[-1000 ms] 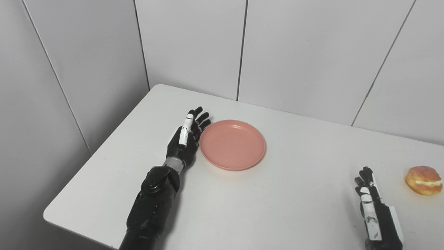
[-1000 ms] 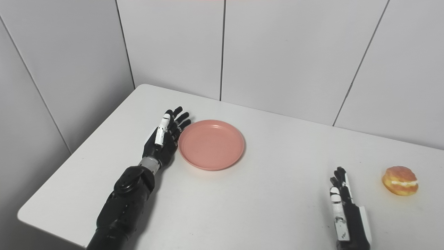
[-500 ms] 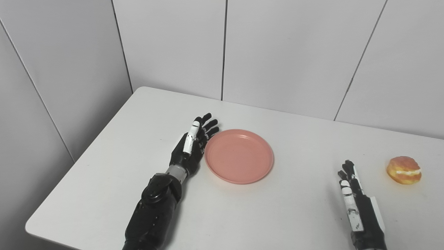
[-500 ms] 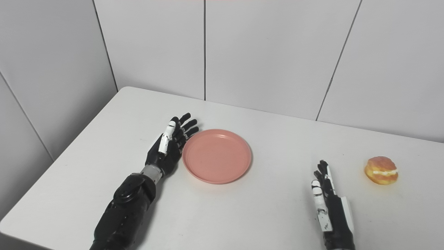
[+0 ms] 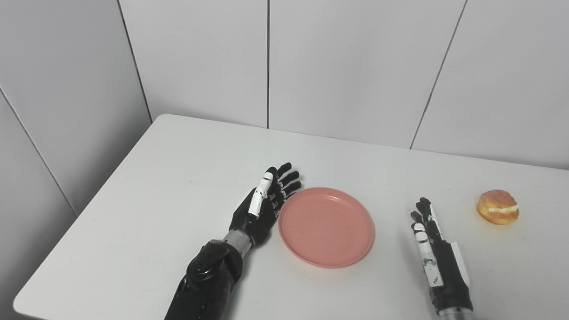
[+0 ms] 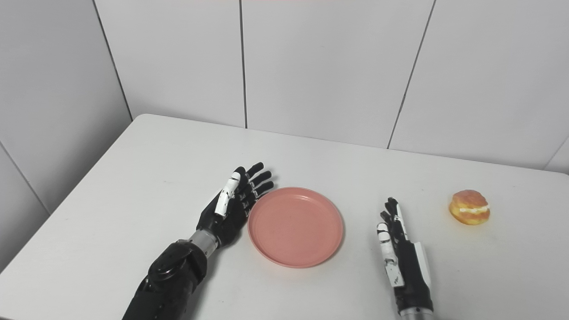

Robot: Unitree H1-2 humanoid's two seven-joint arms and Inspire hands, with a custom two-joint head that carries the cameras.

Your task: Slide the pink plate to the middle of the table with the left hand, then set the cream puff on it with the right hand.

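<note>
The pink plate (image 5: 326, 226) lies flat on the white table (image 5: 178, 178), near its front middle. My left hand (image 5: 264, 205) is open, fingers straight, its edge against the plate's left rim. My right hand (image 5: 430, 240) is open and empty, fingers straight, resting on the table just right of the plate and apart from it. The cream puff (image 5: 498, 207), golden with a white cream band, sits on the table to the far right, well clear of my right hand. It also shows in the right eye view (image 6: 469, 207).
White wall panels (image 5: 346, 66) stand behind and to the left of the table. The table's left edge and front left corner (image 5: 26, 302) are in view. Bare table surface lies between the plate and the cream puff.
The camera has turned, shifting the whole picture. Beyond that, my left hand and the plate have moved right and nearer, closing the gap to my right hand. The cream puff has not moved.
</note>
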